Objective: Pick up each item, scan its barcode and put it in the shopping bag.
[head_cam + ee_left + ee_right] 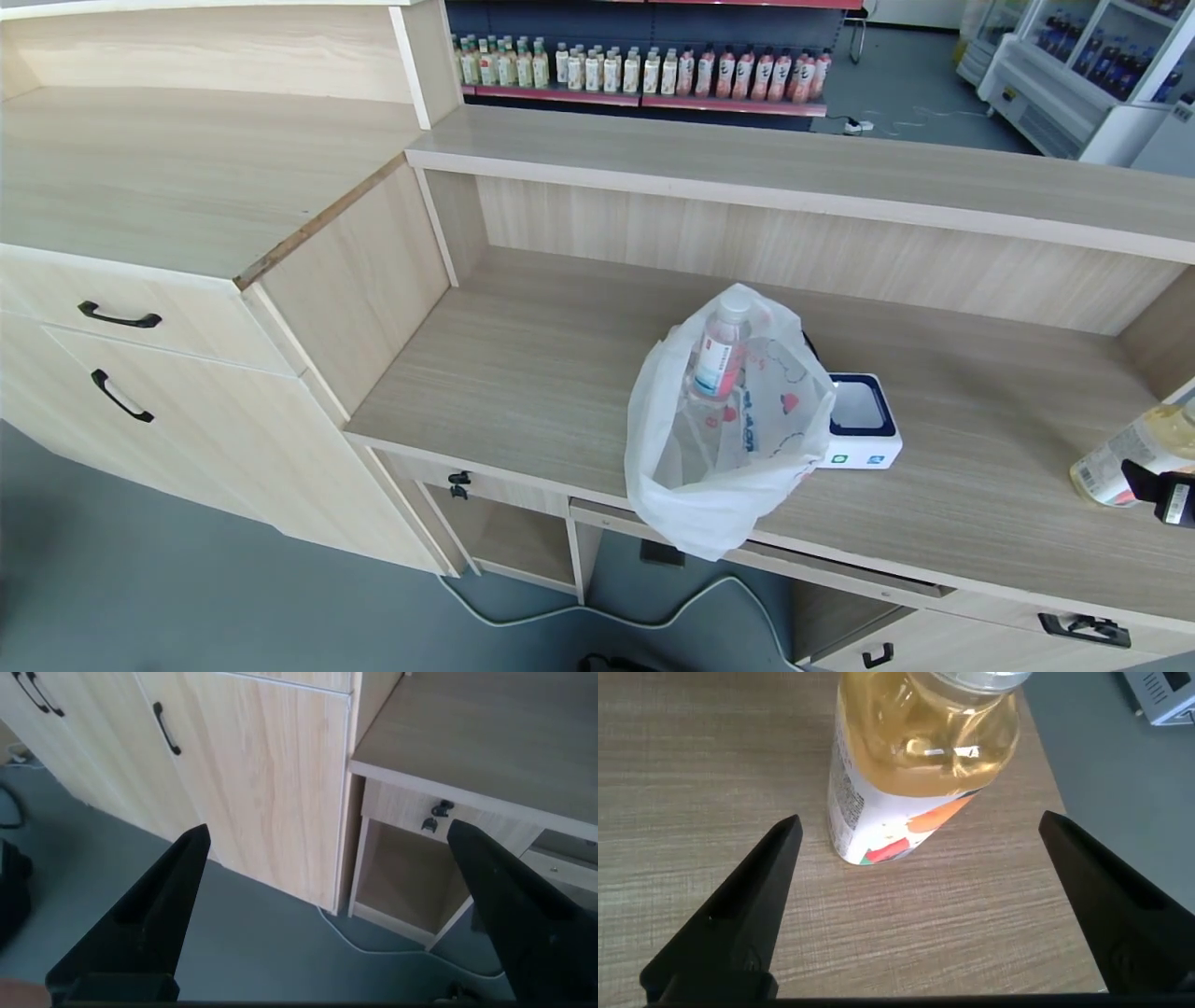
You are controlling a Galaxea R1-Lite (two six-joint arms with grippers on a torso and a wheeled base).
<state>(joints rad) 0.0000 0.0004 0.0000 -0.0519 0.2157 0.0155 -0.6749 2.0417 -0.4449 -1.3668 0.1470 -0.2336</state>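
A white plastic shopping bag (719,476) stands open on the wooden counter (541,373), and a clear water bottle (720,350) with a red and blue label leans inside it. The white and blue barcode scanner (864,425) sits just right of the bag. At the counter's far right stands a bottle of yellow drink (1134,448) (920,761). My right gripper (1167,495) (920,826) is open close to this bottle, a finger on either side and neither touching it. My left gripper (329,831) hangs open over the floor, facing the cabinet, with nothing in it.
A taller cabinet with black drawer handles (119,317) stands to the left of the counter. A raised ledge (794,168) runs along the counter's back. A side wall (1158,336) closes the right end. A cable (597,616) lies on the floor under the front edge.
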